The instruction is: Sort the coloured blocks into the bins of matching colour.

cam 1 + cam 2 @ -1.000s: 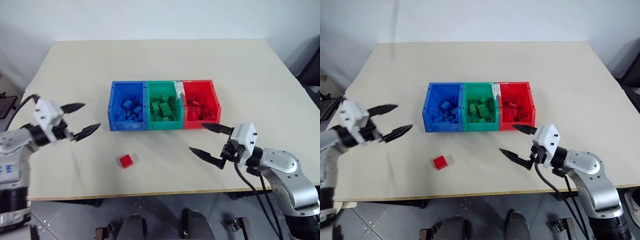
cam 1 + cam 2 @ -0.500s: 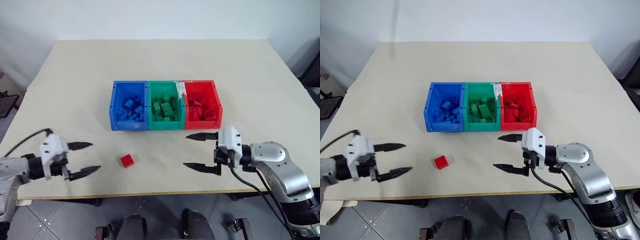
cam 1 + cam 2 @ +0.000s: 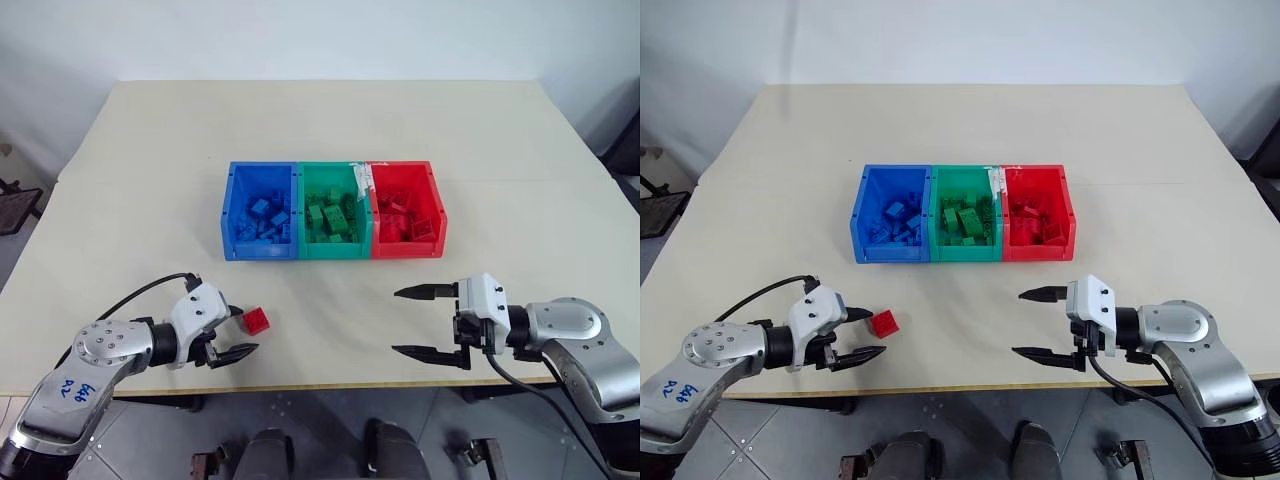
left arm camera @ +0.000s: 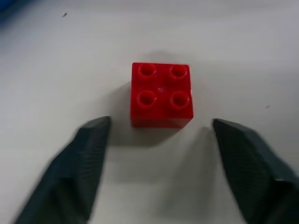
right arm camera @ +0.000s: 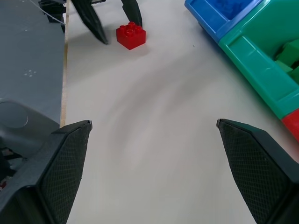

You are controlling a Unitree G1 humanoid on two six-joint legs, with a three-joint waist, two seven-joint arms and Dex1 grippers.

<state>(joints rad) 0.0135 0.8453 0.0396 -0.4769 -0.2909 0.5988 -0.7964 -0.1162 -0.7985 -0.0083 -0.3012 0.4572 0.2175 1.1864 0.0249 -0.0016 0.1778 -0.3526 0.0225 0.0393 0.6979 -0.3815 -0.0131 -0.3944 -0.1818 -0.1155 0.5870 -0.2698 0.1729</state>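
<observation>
One small red square plastic studded brick [image 3: 258, 320] lies on the beige table [image 3: 150, 180] just ahead of the spread, empty left gripper [image 3: 233, 332], well apart from the right gripper [image 3: 428, 322], also spread.

The left gripper [image 3: 233, 334] is swinging down and in toward the red brick [image 3: 258, 320], its fingers narrowing to either side of it, not touching. The right gripper [image 3: 413, 322] is turning leftward and sinking toward the table's [image 3: 330, 120] near edge.
</observation>
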